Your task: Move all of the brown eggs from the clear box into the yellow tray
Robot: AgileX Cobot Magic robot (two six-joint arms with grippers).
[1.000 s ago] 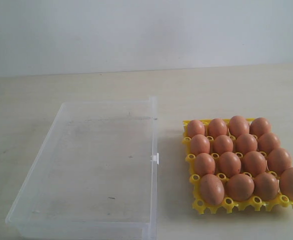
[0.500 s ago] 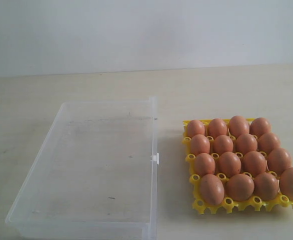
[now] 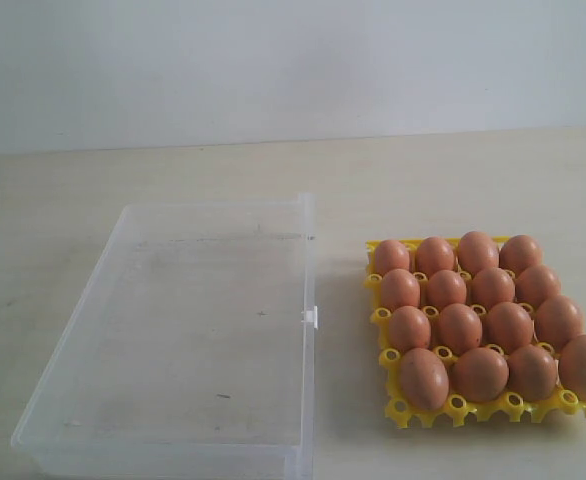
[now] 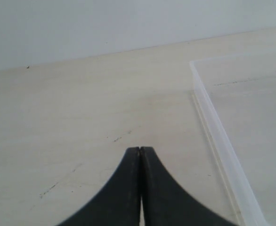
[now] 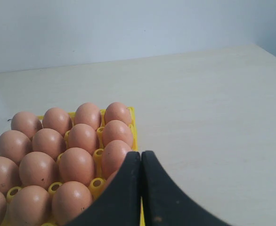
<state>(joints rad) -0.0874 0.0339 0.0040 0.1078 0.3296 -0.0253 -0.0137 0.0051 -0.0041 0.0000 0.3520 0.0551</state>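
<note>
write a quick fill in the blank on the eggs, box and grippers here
The brown eggs fill the yellow tray in ____ rows of four.
The clear box holds ____ eggs.
In the exterior view the yellow tray lies to the ____ of the clear box.
The left gripper and the right gripper are both ____.
Missing words: four; no; right; shut.

No legible text, label, brand, number on brown eggs (image 3: 459, 326), yellow tray (image 3: 401, 411), clear box (image 3: 309, 260).
</note>
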